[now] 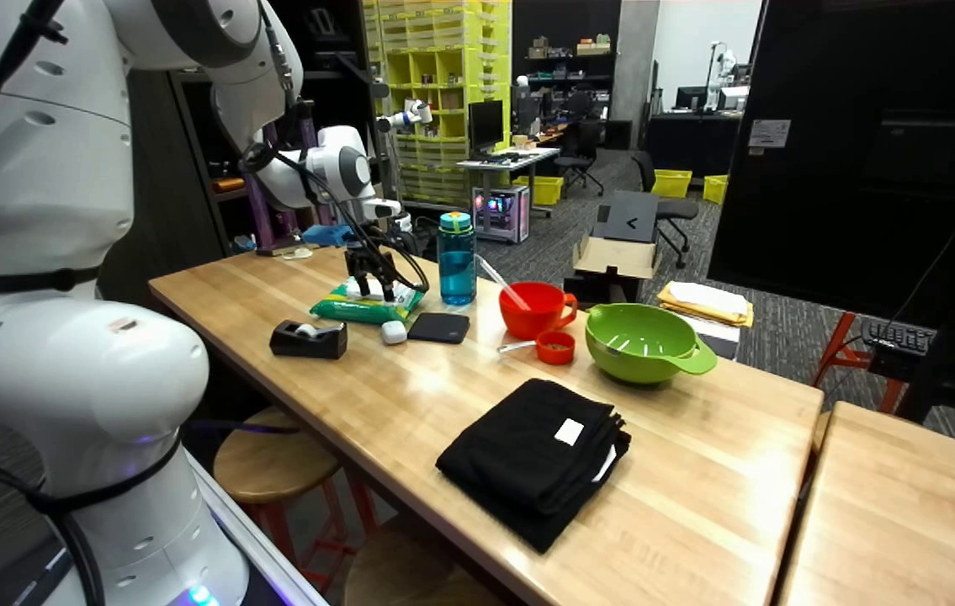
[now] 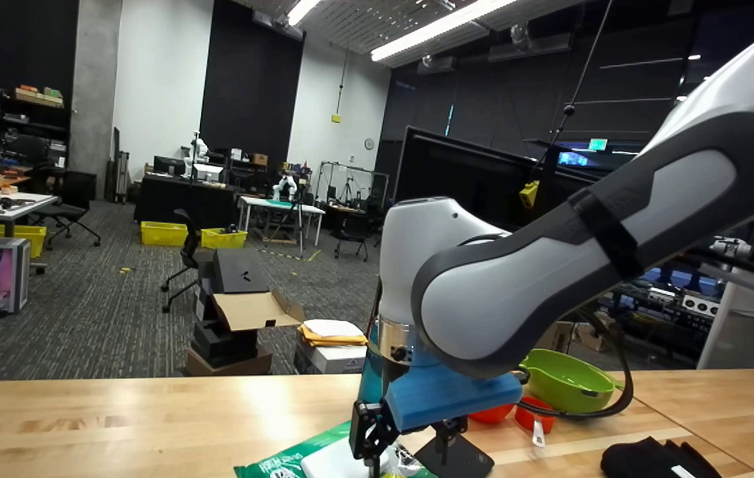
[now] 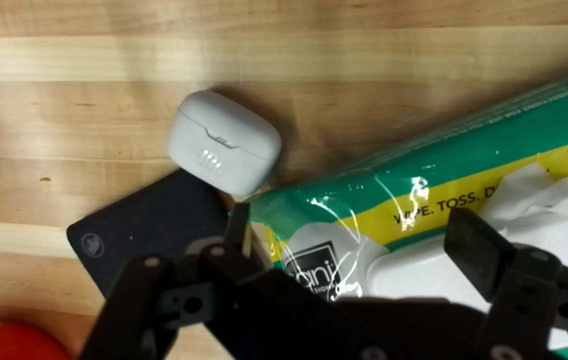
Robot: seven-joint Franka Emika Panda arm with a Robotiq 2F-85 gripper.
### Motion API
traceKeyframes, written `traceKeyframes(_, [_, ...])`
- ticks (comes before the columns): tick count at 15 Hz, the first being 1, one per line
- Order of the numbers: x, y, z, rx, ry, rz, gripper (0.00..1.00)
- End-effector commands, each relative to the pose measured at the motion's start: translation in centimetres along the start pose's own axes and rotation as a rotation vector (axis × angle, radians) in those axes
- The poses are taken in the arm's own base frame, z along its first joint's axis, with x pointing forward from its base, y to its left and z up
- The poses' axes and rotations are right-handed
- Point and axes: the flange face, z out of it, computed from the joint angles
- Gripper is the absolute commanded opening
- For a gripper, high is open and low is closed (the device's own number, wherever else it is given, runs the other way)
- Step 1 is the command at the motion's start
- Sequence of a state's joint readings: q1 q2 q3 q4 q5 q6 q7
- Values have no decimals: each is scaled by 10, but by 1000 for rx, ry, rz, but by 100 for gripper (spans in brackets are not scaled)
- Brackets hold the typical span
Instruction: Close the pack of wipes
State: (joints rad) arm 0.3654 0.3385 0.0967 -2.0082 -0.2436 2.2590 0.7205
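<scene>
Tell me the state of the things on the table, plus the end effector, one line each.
Wipes pack: crumpled wipe showing, lid open or shut unclear
End effector: open
White case: shut
Bottle: upright, capped
Cloth: folded
Red cup: upright, utensil in it
Scoop: upright, something inside
Green bowl: right side up
Tape dispenser: upright, roll in place
Black pad: lying flat
</scene>
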Motion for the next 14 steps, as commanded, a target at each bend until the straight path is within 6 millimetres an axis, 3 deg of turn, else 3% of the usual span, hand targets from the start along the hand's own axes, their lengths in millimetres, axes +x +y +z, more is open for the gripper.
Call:
traceKeyframes(1, [-4, 4, -4, 15, 1, 2, 100])
traceKeyframes(14, [6, 7, -3, 21, -7, -1, 100])
